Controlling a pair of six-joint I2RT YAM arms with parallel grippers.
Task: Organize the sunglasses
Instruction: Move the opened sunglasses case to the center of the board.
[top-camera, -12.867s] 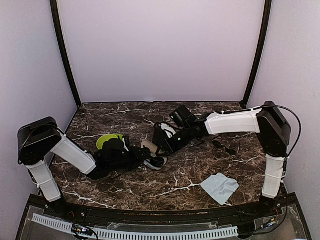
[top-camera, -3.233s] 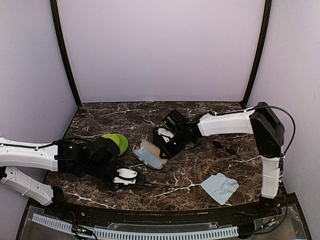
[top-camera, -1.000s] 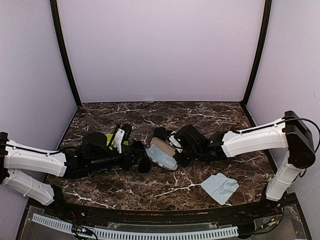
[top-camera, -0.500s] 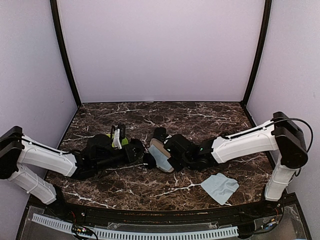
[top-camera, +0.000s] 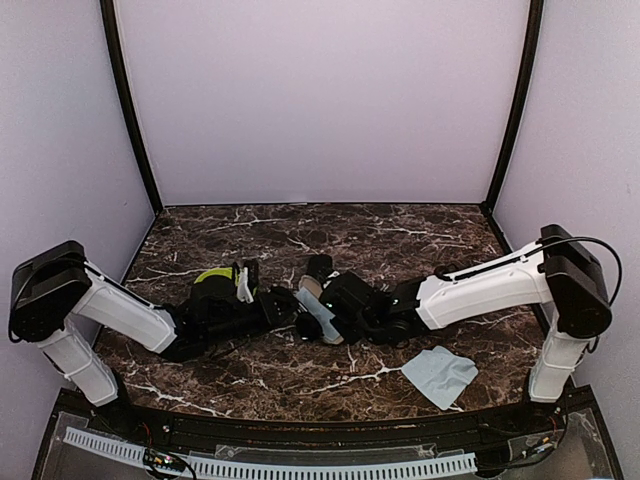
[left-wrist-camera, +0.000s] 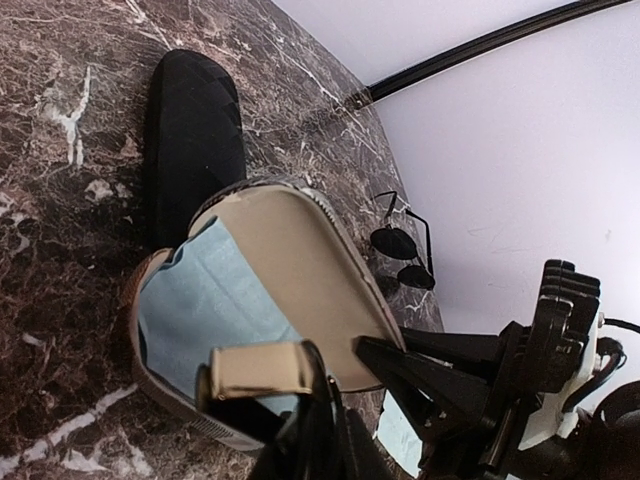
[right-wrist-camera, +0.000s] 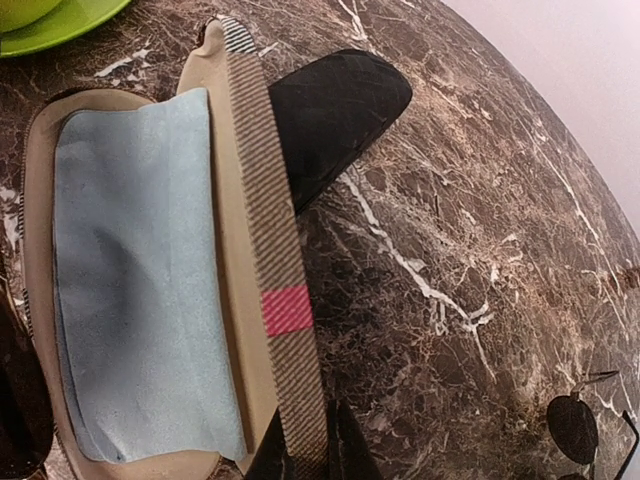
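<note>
Sunglasses (left-wrist-camera: 393, 242), open case (right-wrist-camera: 265, 200), dark marble table (top-camera: 260, 225), lilac walls (top-camera: 320, 100)

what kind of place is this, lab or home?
Probably a lab test booth: plain lilac wall panels enclose a brown marble-pattern tabletop carrying a white left arm and white right arm.

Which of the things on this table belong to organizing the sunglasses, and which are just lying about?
Belong to the job: sunglasses; open striped case, gripped by the right tool; inner blue cloth.
Lying about for now: closed black case; loose blue cloth; green dish.
</note>
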